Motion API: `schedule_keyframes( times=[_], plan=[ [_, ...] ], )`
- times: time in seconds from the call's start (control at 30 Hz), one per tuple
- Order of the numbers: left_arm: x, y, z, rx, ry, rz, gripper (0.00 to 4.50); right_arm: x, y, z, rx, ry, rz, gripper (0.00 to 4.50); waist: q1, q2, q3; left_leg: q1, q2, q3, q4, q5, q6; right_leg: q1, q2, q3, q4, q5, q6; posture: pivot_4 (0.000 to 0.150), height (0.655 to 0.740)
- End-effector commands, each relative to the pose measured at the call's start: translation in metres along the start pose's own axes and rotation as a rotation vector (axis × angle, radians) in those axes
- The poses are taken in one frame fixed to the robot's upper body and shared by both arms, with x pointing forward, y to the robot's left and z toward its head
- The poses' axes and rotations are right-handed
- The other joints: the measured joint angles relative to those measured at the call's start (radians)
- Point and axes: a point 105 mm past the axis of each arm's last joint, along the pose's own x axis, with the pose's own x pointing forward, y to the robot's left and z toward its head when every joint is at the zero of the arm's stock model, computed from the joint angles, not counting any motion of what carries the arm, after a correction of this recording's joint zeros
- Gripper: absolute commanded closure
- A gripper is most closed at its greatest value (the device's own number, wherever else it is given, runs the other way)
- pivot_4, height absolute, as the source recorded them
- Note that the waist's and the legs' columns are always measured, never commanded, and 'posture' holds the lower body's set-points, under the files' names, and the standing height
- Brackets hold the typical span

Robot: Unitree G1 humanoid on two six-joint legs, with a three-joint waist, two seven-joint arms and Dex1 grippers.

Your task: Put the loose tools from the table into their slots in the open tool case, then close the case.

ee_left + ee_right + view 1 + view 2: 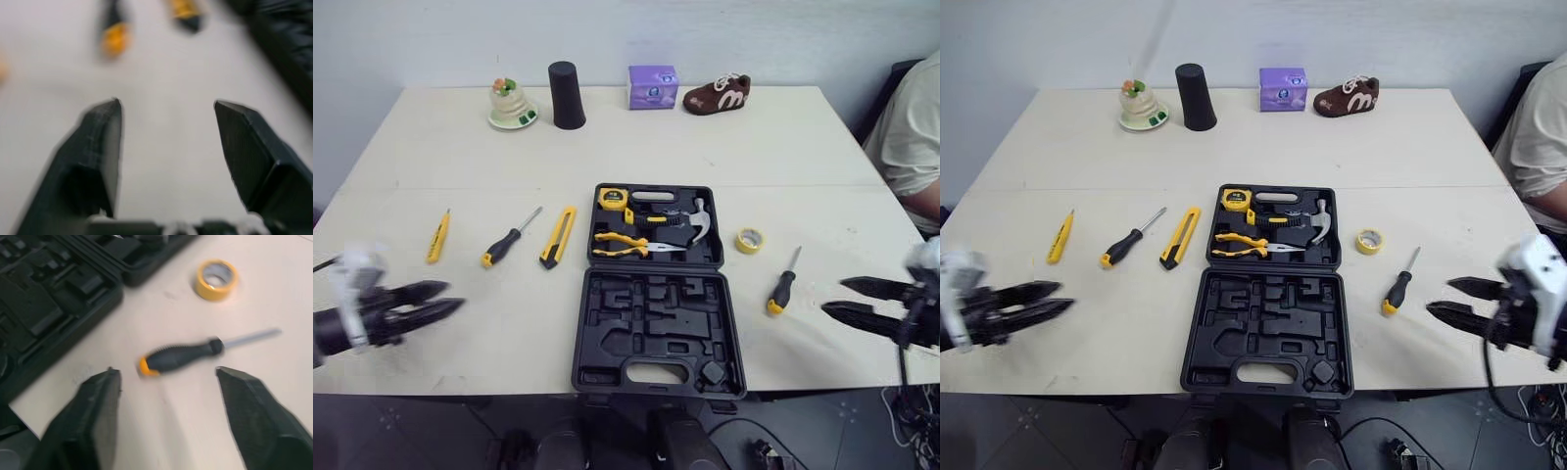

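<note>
The open black tool case (pixel 656 284) lies mid-table, its far half holding a tape measure, pliers and a hammer (pixel 697 220), its near half showing bare slots. Left of it lie a yellow utility knife (pixel 558 236), a black-and-yellow screwdriver (pixel 509 238) and a small yellow tool (pixel 437 236). To the case's right are a yellow tape roll (pixel 749 240) and a second screwdriver (pixel 782 282), also in the right wrist view (pixel 186 353). My left gripper (pixel 438 300) hovers open at the front left. My right gripper (pixel 848 298) is open, just right of that screwdriver.
Along the far edge stand a small dish with a figure (pixel 512 105), a black cup (pixel 567 95), a purple box (pixel 652 86) and a brown shoe (pixel 717 95). A person in a pale shirt (pixel 913 137) sits at the right side.
</note>
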Motion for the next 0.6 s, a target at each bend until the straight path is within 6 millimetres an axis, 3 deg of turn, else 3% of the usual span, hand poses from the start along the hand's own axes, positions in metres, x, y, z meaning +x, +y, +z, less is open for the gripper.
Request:
schedule_keyframes(
  times=[0.03, 0.2, 0.3, 0.4, 0.5, 0.6],
  plan=[
    [-0.032, 0.035, -0.012, 0.051, 0.022, 0.18, 0.05, -0.024, -0.018, 0.005, 0.004, -0.045, -0.085, 0.0, -0.001, -0.003, -0.002, 0.004, 0.0, 0.001, -0.003, -0.001, 0.0, 0.003, -0.001, 0.0, -0.003, 0.0, 0.0, 0.15, 0.7304],
    [-0.035, 0.041, -0.014, 0.069, 0.021, 0.213, 0.05, -0.036, -0.022, 0.021, 0.05, -0.166, -0.074, 0.0, 0.0, -0.007, -0.004, 0.008, 0.002, 0.007, -0.012, -0.002, 0.003, 0.006, -0.006, -0.005, -0.013, 0.003, 0.001, 0.15, 0.7304],
    [-0.02, 0.026, 0.0, 0.098, -0.023, 0.141, 0.05, -0.032, -0.015, 0.029, 0.046, -0.186, -0.033, 0.0, 0.005, -0.007, -0.004, 0.008, 0.001, 0.007, -0.013, -0.002, 0.003, 0.006, -0.008, -0.005, -0.014, 0.003, 0.001, 0.15, 0.7304],
    [0.014, 0.007, 0.016, 0.202, -0.025, 0.085, 0.05, -0.015, 0.014, 0.043, 0.015, -0.198, 0.121, 0.0, 0.009, -0.006, -0.003, 0.007, 0.001, 0.005, -0.013, -0.002, 0.003, 0.007, -0.009, -0.005, -0.014, 0.003, 0.001, 0.15, 0.7304],
    [0.038, 0.0, 0.02, 0.251, 0.01, 0.101, 0.05, -0.003, 0.038, 0.059, -0.028, -0.231, 0.223, 0.0, 0.007, -0.006, -0.003, 0.007, 0.001, 0.004, -0.013, -0.002, 0.003, 0.008, -0.008, -0.001, -0.014, 0.003, 0.001, 0.15, 0.7304],
    [0.071, -0.02, 0.027, 0.278, 0.017, 0.061, 0.05, 0.012, 0.07, 0.082, -0.105, -0.285, 0.356, 0.0, 0.0, -0.005, -0.003, 0.007, 0.001, 0.006, -0.013, -0.001, 0.003, 0.007, -0.005, 0.001, -0.013, 0.005, 0.004, 0.15, 0.7304]
  ],
)
